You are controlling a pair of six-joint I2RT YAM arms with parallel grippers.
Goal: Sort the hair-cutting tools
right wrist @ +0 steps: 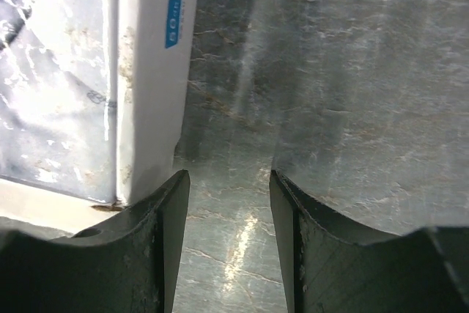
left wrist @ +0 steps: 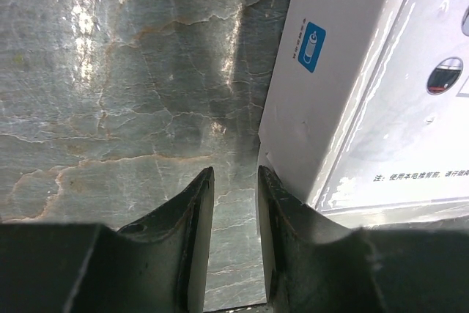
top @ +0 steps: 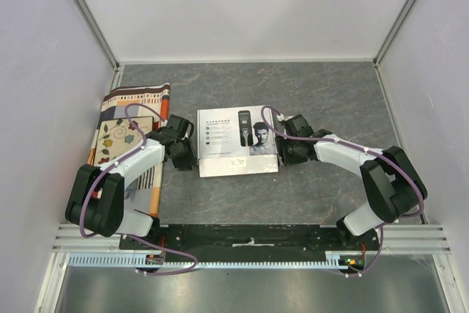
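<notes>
Hair-cutting tools are nowhere in sight; judging by the clipper printed on its lid, they are probably shut inside the white box (top: 238, 142), which lies flat in the middle of the tabletop (top: 330, 93). The left claw (left wrist: 234, 174) stands at the box's left side, its fingers a narrow gap apart with only bare tabletop between them. One finger (left wrist: 293, 225) is just beside the box's corner; whether it touches I cannot tell. The right claw (right wrist: 229, 175) mirrors it on the right side, somewhat wider and holding nothing, with one finger (right wrist: 157, 218) close against the box's wall. The step in hand looks like opening the box. To do it well, each claw should straddle the lid's wall rather than stand beside it and close gently so the card does not crush. Both should then rise together and level, slowly enough that the base stays down and nothing spills.
</notes>
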